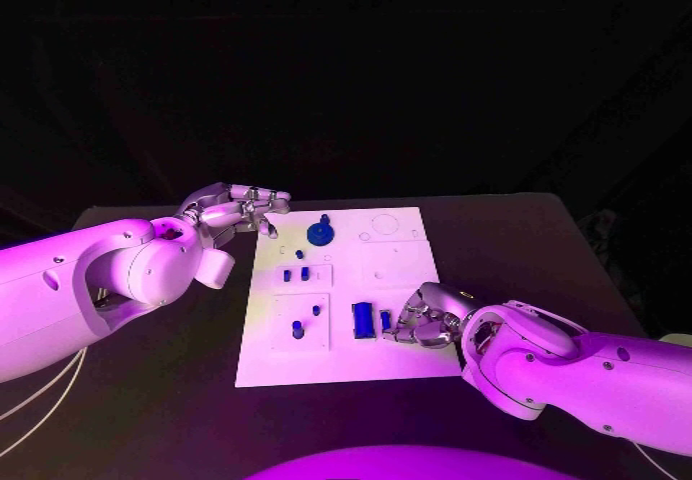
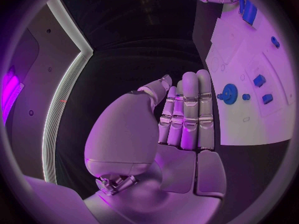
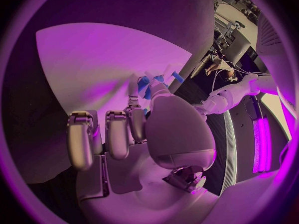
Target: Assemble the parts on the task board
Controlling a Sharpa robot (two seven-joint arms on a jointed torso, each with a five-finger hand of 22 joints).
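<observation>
The right hand (image 1: 421,318) hovers over the board's (image 1: 397,365) near right side, fingers curled by a blue block (image 1: 362,319); whether it grips anything is hidden. The left hand (image 1: 235,211), flat and holding nothing, hovers at the board's far left corner, beside a round blue gear (image 1: 320,234). Small blue pegs (image 1: 296,275) sit in recesses between the hands.

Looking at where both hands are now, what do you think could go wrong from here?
The right hand hovers at the task board's near right edge, fingers close by the blue rectangular part; whether it grips anything cannot be told, so a push might slide that part. The left hand hovers, holding nothing, beside the blue gear; a careless reach could knock it.
</observation>
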